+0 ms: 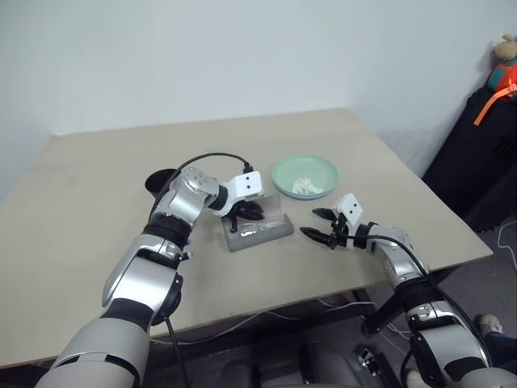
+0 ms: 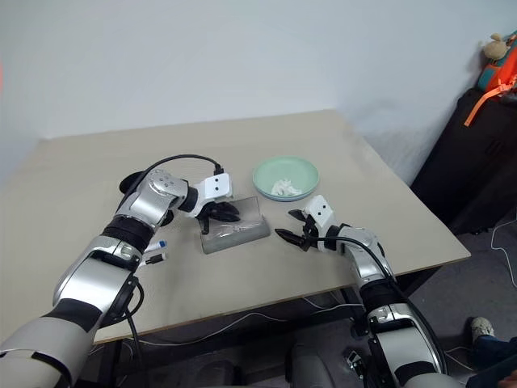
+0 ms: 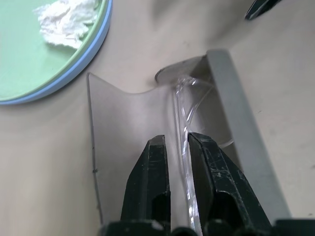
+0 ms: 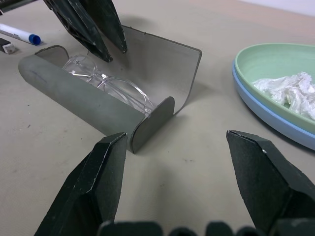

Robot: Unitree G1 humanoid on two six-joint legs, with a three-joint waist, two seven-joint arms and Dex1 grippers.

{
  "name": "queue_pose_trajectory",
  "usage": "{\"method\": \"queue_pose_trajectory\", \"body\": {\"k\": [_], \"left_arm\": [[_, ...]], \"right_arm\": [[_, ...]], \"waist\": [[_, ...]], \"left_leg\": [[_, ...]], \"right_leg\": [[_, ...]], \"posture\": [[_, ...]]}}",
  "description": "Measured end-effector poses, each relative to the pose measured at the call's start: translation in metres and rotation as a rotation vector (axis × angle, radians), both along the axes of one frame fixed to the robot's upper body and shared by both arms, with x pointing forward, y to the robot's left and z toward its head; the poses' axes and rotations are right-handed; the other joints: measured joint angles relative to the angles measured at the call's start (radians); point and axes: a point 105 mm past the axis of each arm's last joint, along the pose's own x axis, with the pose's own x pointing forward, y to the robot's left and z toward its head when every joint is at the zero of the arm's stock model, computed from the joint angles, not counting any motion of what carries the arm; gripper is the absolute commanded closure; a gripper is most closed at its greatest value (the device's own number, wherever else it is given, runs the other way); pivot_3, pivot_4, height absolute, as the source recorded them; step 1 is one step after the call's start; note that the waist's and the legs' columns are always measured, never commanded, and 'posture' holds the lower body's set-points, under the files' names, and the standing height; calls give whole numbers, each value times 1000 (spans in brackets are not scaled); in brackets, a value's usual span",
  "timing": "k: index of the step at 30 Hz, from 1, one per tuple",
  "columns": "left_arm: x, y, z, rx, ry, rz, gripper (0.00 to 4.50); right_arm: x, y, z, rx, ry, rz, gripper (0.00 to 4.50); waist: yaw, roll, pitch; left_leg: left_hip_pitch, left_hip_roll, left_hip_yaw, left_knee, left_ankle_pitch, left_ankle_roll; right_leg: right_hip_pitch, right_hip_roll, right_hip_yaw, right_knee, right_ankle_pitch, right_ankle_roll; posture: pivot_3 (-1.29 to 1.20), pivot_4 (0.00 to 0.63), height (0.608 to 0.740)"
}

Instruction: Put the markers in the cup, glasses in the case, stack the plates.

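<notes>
The grey case lies open in the middle of the table with the clear glasses inside it. My left gripper reaches down into the case and is slightly open around a clear arm of the glasses. Just to the right of the case's end, my right gripper hovers open with nothing in it. A mint green plate rests on the light blue plate behind the right gripper. A blue-capped marker lies left of the case. The black cup is partly hidden behind my left arm.
A white tissue wad lies in the green plate. The table's right edge runs close beside my right arm. A black bag with a stuffed toy on top stands on the floor past it.
</notes>
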Motion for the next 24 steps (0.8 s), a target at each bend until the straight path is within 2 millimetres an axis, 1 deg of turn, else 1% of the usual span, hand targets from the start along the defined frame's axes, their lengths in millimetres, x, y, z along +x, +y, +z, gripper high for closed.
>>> {"method": "queue_pose_trajectory", "body": {"k": [3,6,10,24], "left_arm": [[-3,-4,8,-62,32,-11,2956],[-6,-9,15,-94,39,-37,1894],[-5,-10,17,-95,29,-35,463],[-6,-14,21,-126,15,-54,463]], "right_arm": [[0,0,0,0,0,1,1015],[0,1,0,0,1,2,1015],[0,1,0,-1,1,4,1015],[-1,1,-1,-1,1,5,1015]], "waist": [[0,0,0],[0,0,0],[0,0,0],[0,0,0]], "left_leg": [[0,0,0,0,0,0],[0,0,0,0,0,0],[0,0,0,0,0,0],[0,0,0,0,0,0]], "right_leg": [[0,0,0,0,0,0],[0,0,0,0,0,0],[0,0,0,0,0,0],[0,0,0,0,0,0]], "posture": [[0,0,720],[0,0,720],[0,0,720],[0,0,720]]}}
